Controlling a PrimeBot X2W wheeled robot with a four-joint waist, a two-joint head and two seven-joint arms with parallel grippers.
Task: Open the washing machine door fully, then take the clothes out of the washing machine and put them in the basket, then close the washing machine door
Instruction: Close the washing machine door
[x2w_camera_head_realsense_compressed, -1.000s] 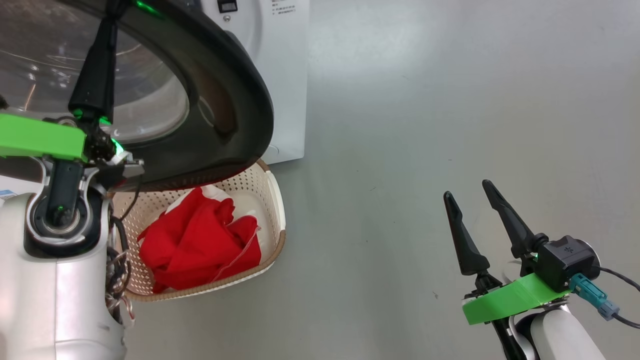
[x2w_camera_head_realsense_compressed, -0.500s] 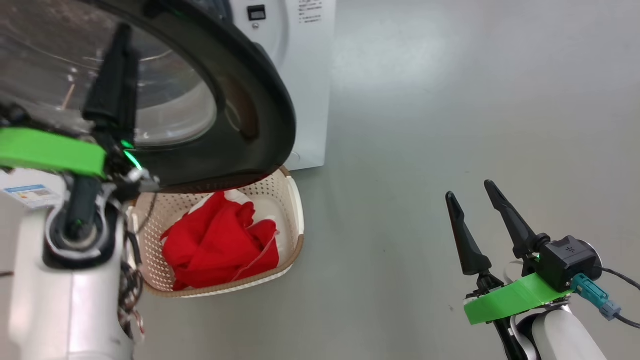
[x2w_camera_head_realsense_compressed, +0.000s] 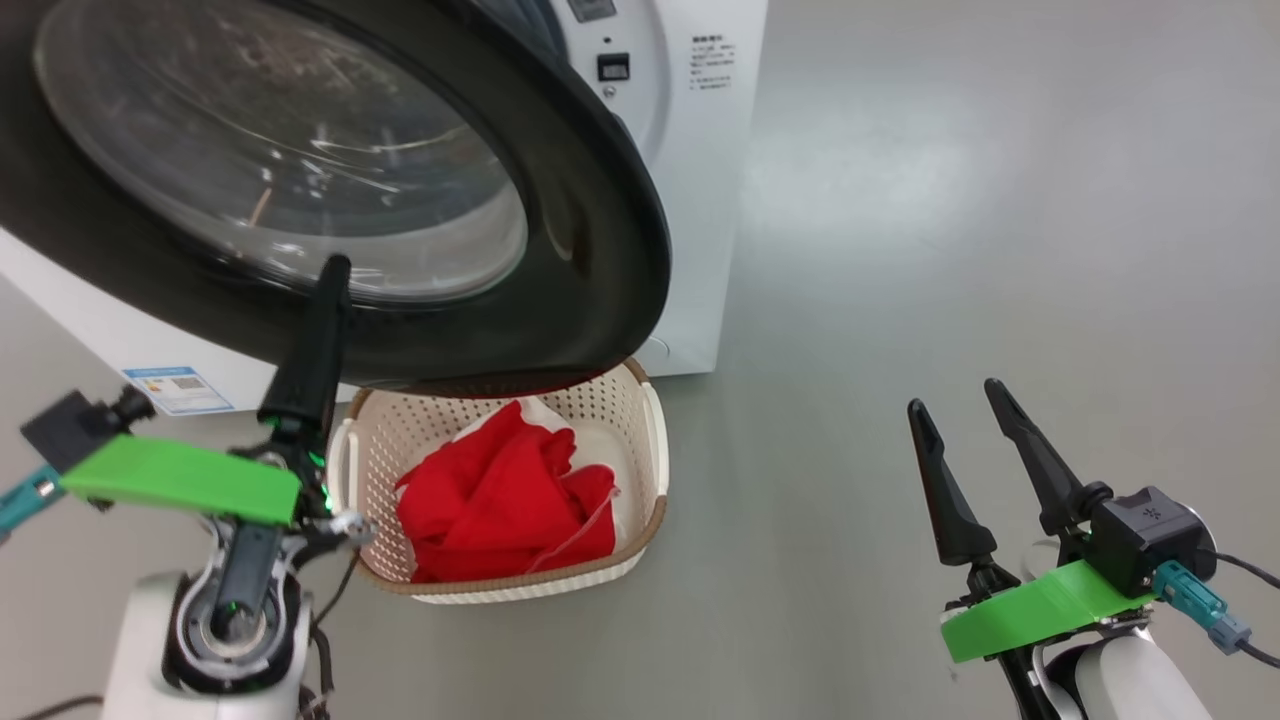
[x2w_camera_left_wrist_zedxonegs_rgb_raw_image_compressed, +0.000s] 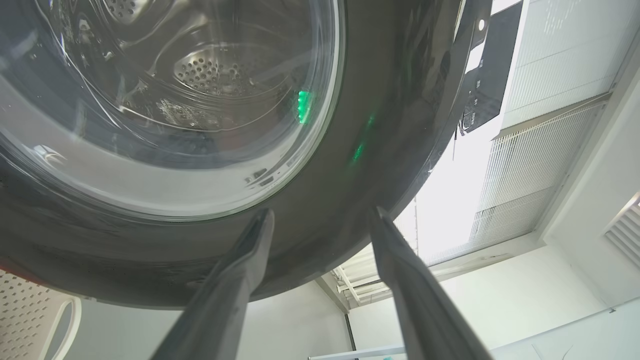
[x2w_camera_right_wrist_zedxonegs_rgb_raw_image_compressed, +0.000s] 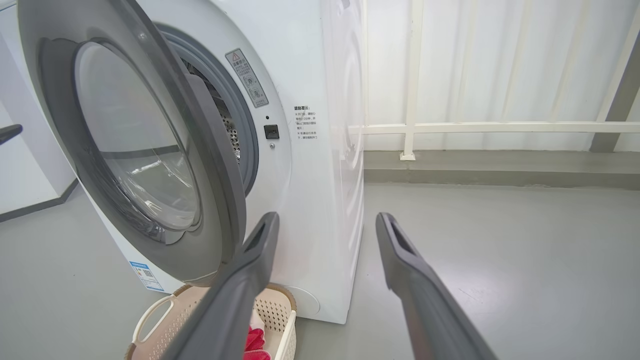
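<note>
Head view: both jaws gape empty; washing machine (x2w_camera_head_realsense_compressed: 722, 240) carries blue label (x2w_camera_head_realsense_compressed: 178, 389), print unreadable.

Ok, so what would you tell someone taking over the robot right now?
The left gripper is open and empty, close by the black rim of the washing machine door.
The right gripper is open and empty, over the floor.
The clothes lie in the basket, on the floor under the door.
Done: clothes out of the washing machine.
Left: push the door shut; it stands partly open.
</note>
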